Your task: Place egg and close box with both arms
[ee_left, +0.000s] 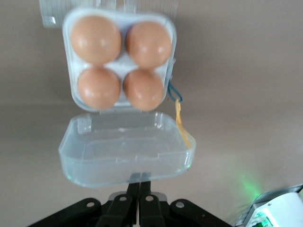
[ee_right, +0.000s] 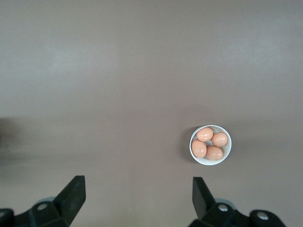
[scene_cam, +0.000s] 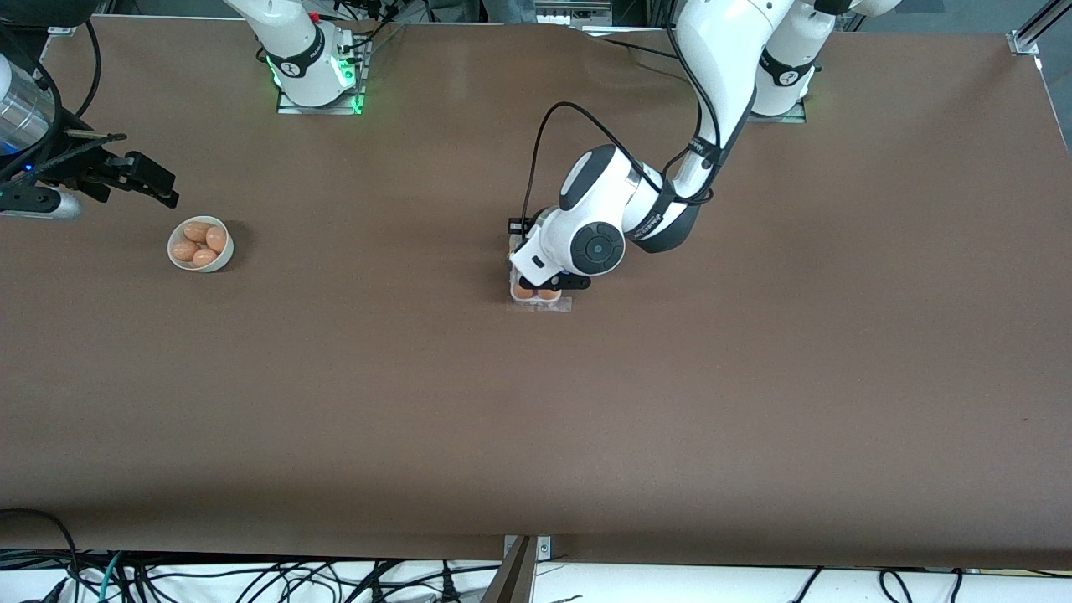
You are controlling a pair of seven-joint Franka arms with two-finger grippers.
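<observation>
Pinching lid point(ee_left: 127, 150) edge with shut left gripper point(ee_left: 138, 196); box point(scene_cam: 540, 295) at frame centre, four eggs point(ee_left: 120, 61) seated. Could slip and spring open. Right gripper point(ee_right: 137, 196) waiting spread wide above bowl point(scene_cam: 200, 244), upper left.

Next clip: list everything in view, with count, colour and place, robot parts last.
box: one, white tray with clear lid open, mid-table under the left gripper
eggs in box: four, tan, one per cell
bowl: one, white, toward the right arm's end of the table
eggs in bowl: four, tan
table: one, brown
cables: several, black, along the table edge nearest the front camera
left gripper: black, fingers shut on the lid's edge
right gripper: black, fingers open, waiting above the table beside the bowl
</observation>
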